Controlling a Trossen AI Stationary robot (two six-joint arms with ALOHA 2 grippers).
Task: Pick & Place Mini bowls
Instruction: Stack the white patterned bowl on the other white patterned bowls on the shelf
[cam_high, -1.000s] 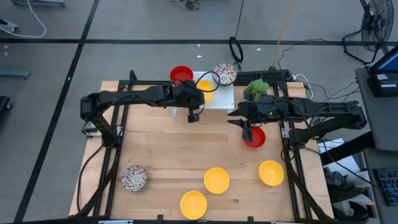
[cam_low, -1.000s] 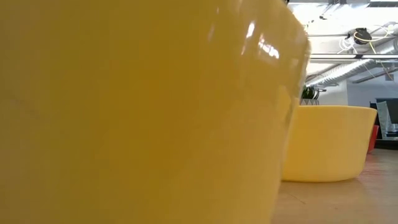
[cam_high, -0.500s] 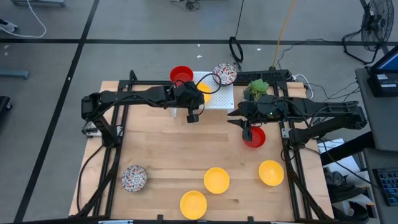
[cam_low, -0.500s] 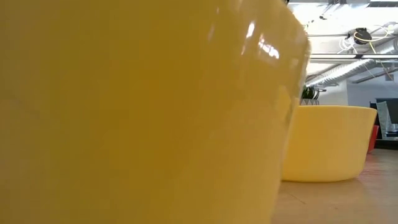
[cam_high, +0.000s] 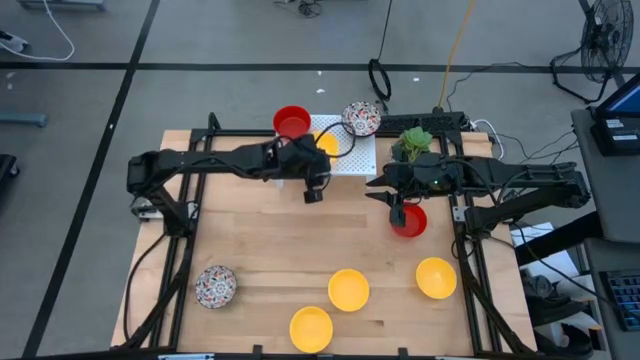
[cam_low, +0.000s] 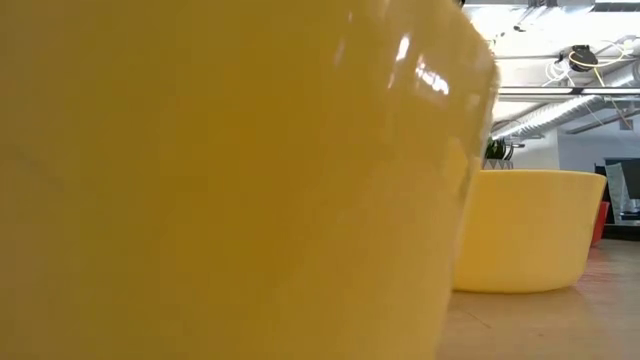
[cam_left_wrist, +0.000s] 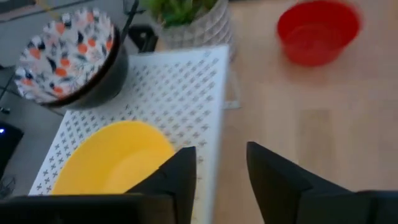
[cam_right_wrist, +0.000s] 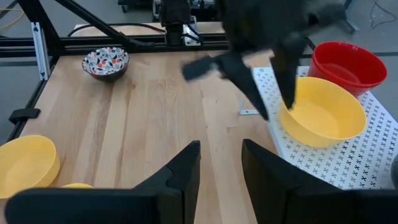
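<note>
A yellow mini bowl (cam_left_wrist: 112, 158) sits on the white perforated rack (cam_left_wrist: 180, 93) at the table's far side. My left gripper (cam_left_wrist: 217, 177) is open over the rack's near edge, beside that bowl (cam_right_wrist: 323, 118). Nothing is between its fingers. My right gripper (cam_right_wrist: 217, 171) stands open over bare table, just left of a red mini bowl (cam_high: 410, 221). Another red bowl (cam_high: 292, 121) and a speckled bowl (cam_high: 361, 118) stand at the rack's far corners. Three yellow bowls (cam_high: 348, 289) (cam_high: 311, 328) (cam_high: 436, 277) and a speckled one (cam_high: 215, 286) rest on the near half of the table. My left gripper comes down at a slant from the table's left side. Whether one finger touches the yellow bowl's rim (cam_right_wrist: 295, 111) I cannot tell. The bowl sits upright on the rack.
A small white pot with a green plant (cam_high: 413, 146) stands right of the rack, close to my right arm. In the low view, a yellow bowl (cam_low: 220, 180) right in front of the camera hides most of the scene. Bare wood lies in the table's middle (cam_high: 290, 240).
My left gripper has shifted a little toward the table's right and near edges, away from the yellow bowl, which stays on the rack. My right arm has kept still.
</note>
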